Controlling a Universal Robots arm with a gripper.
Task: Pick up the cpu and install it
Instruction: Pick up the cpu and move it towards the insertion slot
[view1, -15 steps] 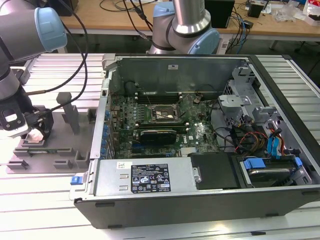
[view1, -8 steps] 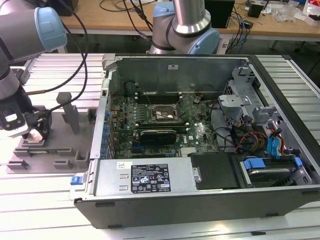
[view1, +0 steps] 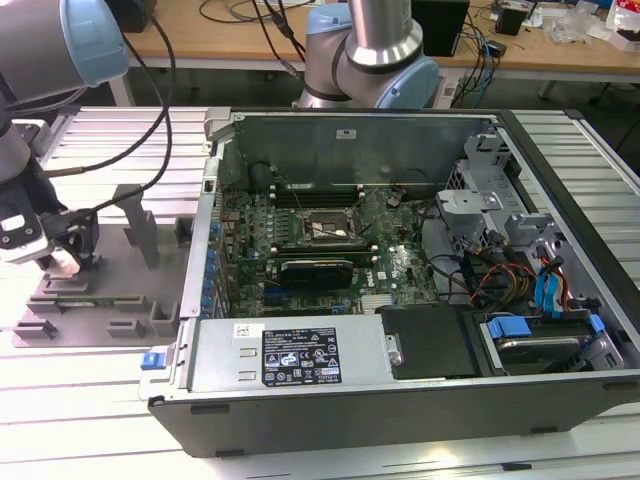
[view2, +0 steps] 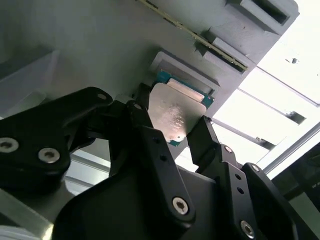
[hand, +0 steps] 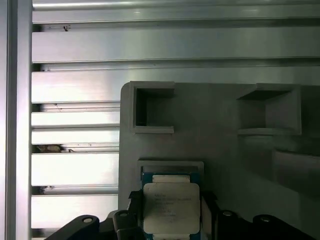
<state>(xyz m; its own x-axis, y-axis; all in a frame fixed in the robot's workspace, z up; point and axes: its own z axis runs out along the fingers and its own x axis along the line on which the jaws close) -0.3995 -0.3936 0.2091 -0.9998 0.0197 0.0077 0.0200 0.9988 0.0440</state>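
The cpu (hand: 171, 207), a flat square chip with a shiny silver top and a green rim, sits at a shallow square pocket of the grey plastic tray (hand: 225, 150). In the second wrist view the cpu (view2: 175, 112) lies between two black fingers (view2: 150, 145) that press against its opposite edges. My gripper (view1: 62, 262) hangs low over the tray (view1: 110, 290) at the exterior view's left, shut on the cpu. The motherboard's black socket frame (view1: 325, 230) lies inside the open computer case, well to the exterior view's right of the gripper.
The open computer case (view1: 420, 400) fills the middle and right of the ribbed metal table (view1: 80, 410). Upright grey blocks (view1: 140, 235) stand on the tray beside the gripper. A second arm's base (view1: 370, 60) stands behind the case. Cables trail at the back.
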